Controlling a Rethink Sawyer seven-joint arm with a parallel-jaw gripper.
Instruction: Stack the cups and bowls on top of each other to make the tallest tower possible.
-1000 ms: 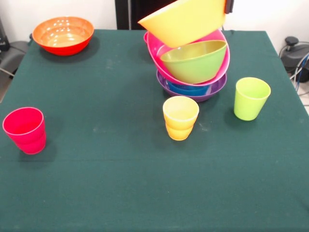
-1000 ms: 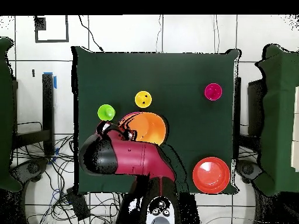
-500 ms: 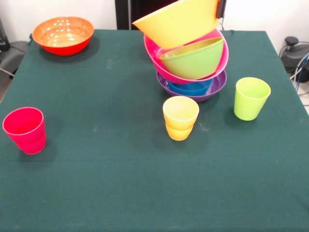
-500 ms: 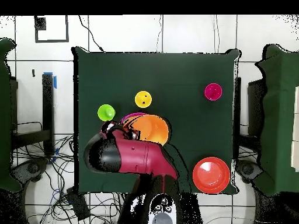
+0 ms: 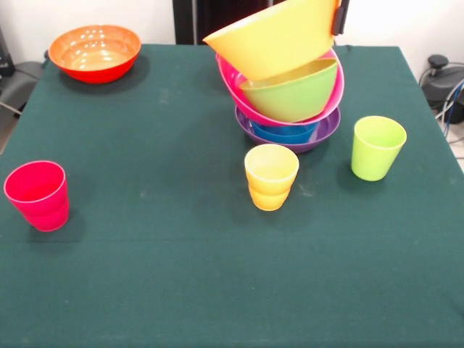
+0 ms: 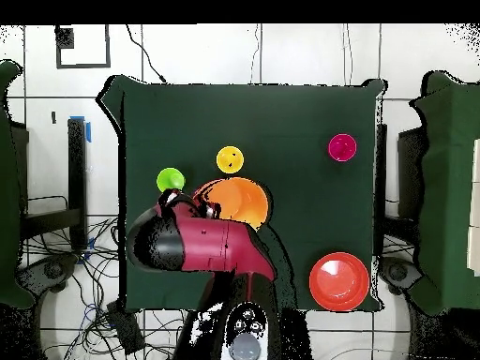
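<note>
A light orange bowl [image 5: 275,36] hangs tilted over the tower, its low side at the pink bowl's rim. My gripper [image 5: 337,17] is shut on its raised right rim at the top edge. Below it the tower has a pink bowl [image 5: 230,81] holding a lime green bowl [image 5: 293,93], over a blue bowl [image 5: 286,133] in a purple bowl [image 5: 326,130]. From overhead the light orange bowl [image 6: 239,201] covers the tower beside my arm [image 6: 192,242]. Loose cups stand around: yellow [image 5: 270,176], lime green [image 5: 377,147] and red [image 5: 38,194].
A red-orange bowl [image 5: 95,52] sits alone at the far left corner of the green-clothed table [image 5: 181,275]. Overhead shows that bowl [image 6: 338,280] low on the right, with the green cup [image 6: 171,179], yellow cup [image 6: 230,159] and red cup [image 6: 342,147] spread above it.
The light orange bowl has shifted a little down onto the pink bowl's rim. The pink bowl, tipped a second ago, is still tipped about as much.
</note>
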